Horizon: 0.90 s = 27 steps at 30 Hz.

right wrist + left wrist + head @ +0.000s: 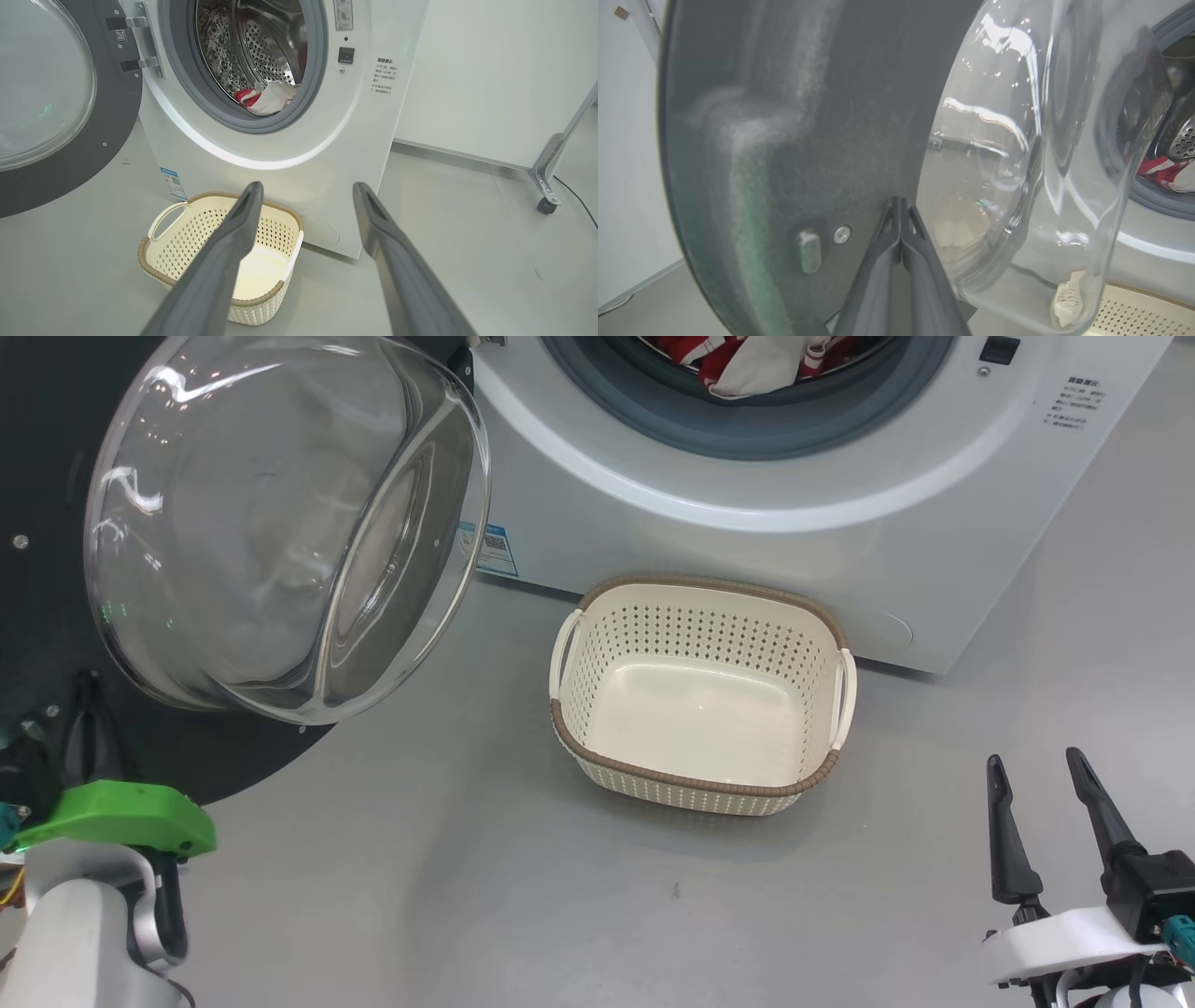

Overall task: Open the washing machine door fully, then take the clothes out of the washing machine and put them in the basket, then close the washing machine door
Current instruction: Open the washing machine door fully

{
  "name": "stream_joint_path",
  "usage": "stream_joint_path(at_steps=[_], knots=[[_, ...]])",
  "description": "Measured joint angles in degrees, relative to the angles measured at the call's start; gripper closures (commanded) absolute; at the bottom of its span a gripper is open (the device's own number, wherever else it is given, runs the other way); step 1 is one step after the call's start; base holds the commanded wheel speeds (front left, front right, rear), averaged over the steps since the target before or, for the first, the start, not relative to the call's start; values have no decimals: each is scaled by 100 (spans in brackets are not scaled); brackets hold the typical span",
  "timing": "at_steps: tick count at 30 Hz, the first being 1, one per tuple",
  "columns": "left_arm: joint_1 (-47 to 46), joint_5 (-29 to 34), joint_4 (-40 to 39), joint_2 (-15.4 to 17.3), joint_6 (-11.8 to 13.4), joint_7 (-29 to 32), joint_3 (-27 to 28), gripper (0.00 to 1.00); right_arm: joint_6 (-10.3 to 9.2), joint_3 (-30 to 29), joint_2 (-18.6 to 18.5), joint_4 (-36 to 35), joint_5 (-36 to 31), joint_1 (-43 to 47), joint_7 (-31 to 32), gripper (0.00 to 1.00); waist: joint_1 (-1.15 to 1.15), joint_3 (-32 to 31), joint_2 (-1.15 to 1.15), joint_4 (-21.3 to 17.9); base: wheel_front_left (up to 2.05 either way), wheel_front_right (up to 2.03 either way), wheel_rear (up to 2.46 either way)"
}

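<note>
Door: the washing machine door [56,523] is swung wide at the upper left of the head view, its glass bowl bulging outward; in the right wrist view it hangs from the hinge at the upper left, leaving the drum mouth free
Left gripper [901,205]: fingers pressed together, tips against the dark inner face of the door just beside the glass, at the lower middle of the left wrist view; this looks like a closed-finger push to swing the door further back
Right gripper [1036,775]: fingers apart and holding nothing, lower right of the head view, well apart from the drum; likely waiting to reach in
Clothes: the clothes [264,97] lie low in the drum just behind the gasket, red with a white piece on top, upper middle of the right wrist view
Machine: the washing machine [840,523] fills the top of the head view
Basket: the basket [597,775] stands empty on the floor just in front of the machine, below the opening, so garments travel a short way
</note>
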Motion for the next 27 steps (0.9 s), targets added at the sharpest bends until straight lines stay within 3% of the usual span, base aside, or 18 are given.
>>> stream_joint_path(at_steps=[15,27], knots=[[-148,33,200,-20,25,-45,116,100,93,40,21,93,-43,-99,0,0,0,-46,0,-90,0,0,0],[520,401,-519,-259,24,-68,-175,100,143,93,115,186,-58,-118,0,0,0,-234,0,-318,0,0,0]])
